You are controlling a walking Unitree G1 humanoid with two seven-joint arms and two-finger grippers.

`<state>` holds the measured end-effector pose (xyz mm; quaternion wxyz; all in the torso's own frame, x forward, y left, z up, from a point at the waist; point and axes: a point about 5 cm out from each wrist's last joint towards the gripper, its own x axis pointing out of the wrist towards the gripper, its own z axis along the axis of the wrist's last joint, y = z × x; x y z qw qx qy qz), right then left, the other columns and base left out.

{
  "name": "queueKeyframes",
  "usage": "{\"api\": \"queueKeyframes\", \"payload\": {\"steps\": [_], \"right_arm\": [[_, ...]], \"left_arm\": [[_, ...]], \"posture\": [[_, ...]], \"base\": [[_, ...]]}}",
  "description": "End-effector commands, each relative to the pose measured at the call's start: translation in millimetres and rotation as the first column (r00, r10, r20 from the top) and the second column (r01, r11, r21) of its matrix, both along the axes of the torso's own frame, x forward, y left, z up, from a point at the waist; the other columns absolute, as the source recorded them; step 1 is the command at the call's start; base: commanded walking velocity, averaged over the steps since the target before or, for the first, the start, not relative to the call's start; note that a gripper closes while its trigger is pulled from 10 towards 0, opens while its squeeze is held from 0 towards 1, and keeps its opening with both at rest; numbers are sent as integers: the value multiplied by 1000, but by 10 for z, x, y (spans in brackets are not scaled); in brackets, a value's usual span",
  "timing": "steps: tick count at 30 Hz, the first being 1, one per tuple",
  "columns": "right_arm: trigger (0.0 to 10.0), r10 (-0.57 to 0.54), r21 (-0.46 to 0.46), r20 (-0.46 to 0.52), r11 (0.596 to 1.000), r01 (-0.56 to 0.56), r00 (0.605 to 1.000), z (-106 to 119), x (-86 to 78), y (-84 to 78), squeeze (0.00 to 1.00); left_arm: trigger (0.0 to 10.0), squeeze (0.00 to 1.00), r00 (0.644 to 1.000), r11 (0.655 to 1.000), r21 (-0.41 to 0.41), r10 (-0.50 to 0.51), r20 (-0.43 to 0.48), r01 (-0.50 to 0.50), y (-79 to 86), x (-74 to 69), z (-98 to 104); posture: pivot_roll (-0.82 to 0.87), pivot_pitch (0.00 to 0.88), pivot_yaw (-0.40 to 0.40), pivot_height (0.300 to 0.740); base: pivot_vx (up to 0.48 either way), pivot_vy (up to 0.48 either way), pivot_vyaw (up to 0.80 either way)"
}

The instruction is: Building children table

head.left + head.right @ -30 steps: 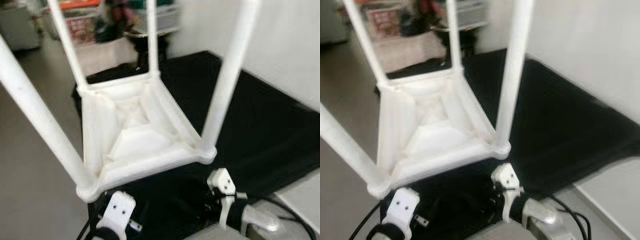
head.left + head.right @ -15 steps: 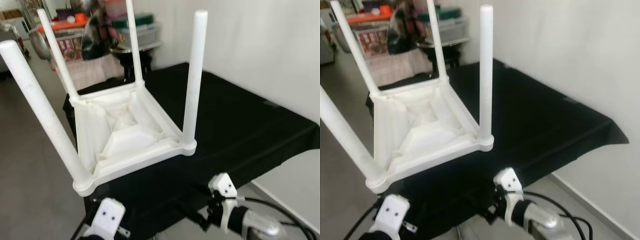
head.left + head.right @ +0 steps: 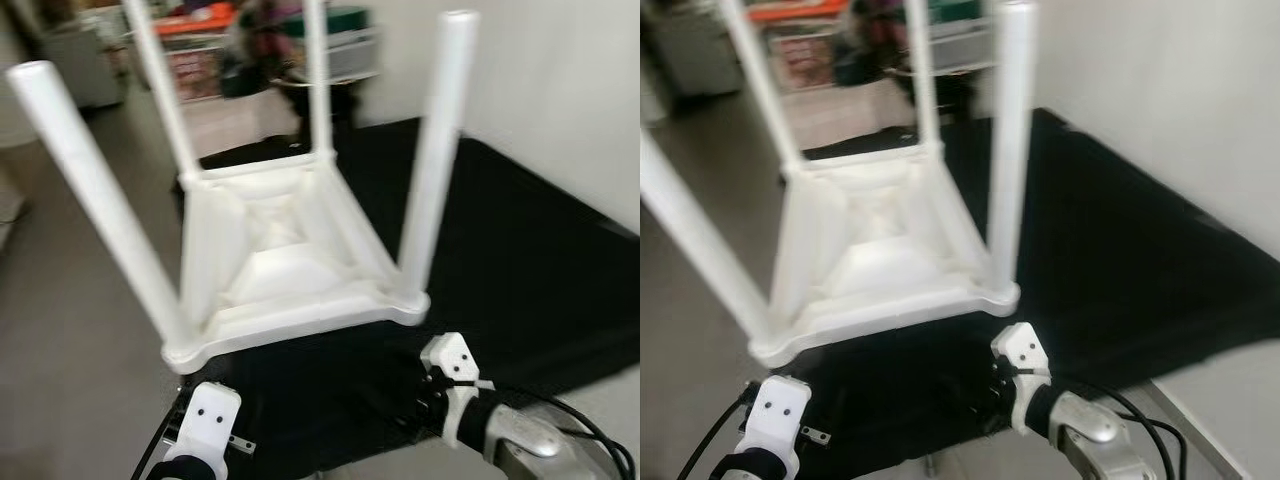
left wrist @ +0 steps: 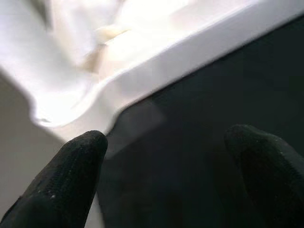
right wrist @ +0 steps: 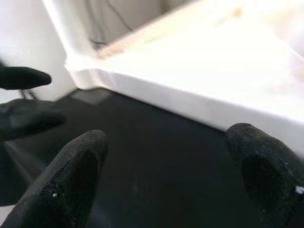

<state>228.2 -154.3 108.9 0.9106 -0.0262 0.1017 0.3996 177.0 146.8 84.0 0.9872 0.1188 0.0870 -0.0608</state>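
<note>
**Upturned table on black cloth, both grippers spread at its near edge**

Table (image 3: 290, 270): white plastic, upside down, top resting on the black cloth (image 3: 520, 260), four legs pointing up. Near-right leg (image 3: 435, 150) stands almost straight; near-left leg (image 3: 95, 195) leans out toward 10 o'clock; the two far legs rise at 12 o'clock and run out of frame. Underside shows moulded ribs meeting in the centre. The near-left corner sits at the cloth's edge, with grey floor (image 3: 70, 330) beyond it at 9 o'clock. Head views slightly blurred.

Left gripper (image 4: 175, 166): below the near-left corner of the table, at roughly 7 o'clock from its centre. Fingers (image 4: 71, 175) spread wide, nothing between them; the table's rim lies just ahead of the tips, contact cannot be told.

Right gripper (image 5: 171, 171): below the near-right corner, at roughly 5 o'clock. Fingers (image 5: 71, 175) spread wide, nothing gripped; the rim is just beyond the tips over the cloth. The left gripper's dark fingers show at the side of the right wrist view.

Surroundings: white wall (image 3: 560, 90) at 2 o'clock. Cluttered shelves and bins (image 3: 260, 40) at 12 o'clock, too blurred to identify.
</note>
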Motion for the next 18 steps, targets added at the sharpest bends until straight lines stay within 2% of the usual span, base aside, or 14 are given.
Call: {"api": "queueKeyframes", "payload": {"steps": [1, 9, 12, 16, 17, 18], "right_arm": [[10000, 12, -26, -10, 1000, -13, 1000, -39, -25, -7, 0], [10000, -38, -1, -1, 999, 38, 999, -29, 15, -32, 0], [10000, -71, 26, -6, 997, 71, 997, -15, 40, -50, 0], [10000, -112, -3, 27, 994, 112, 993, 10, 63, -122, 0], [10000, -190, -33, 63, 981, 192, 980, 41, 97, -228, 0], [10000, -190, -33, 63, 981, 192, 980, 41, 97, -228, 0]], "left_arm": [[10000, 0, 1000, 1000, 26, -6, 5, 6, 3, 7, -5], [10000, 0, 1000, 1000, 15, -11, 29, 11, -11, 29, 28], [10000, 0, 998, 1000, 12, -27, 49, 26, -28, 33, 58], [10000, 0, 996, 999, 13, -45, 75, 44, -37, 42, 96], [10000, 0, 993, 998, 6, -64, 100, 63, -42, 55, 146], [10000, 0, 993, 998, 6, -64, 100, 63, -42, 55, 146]], "posture": [[-110, 4, 29, 740], [-109, 9, 30, 740], [-108, 11, 30, 740], [-108, 13, 28, 740], [-109, 15, 25, 740], [-109, 15, 25, 740]], "base": [[0, 0, 775], [0, 0, 770], [0, 0, 0], [0, 0, 0], [0, 0, 0], [0, 0, 0]]}}
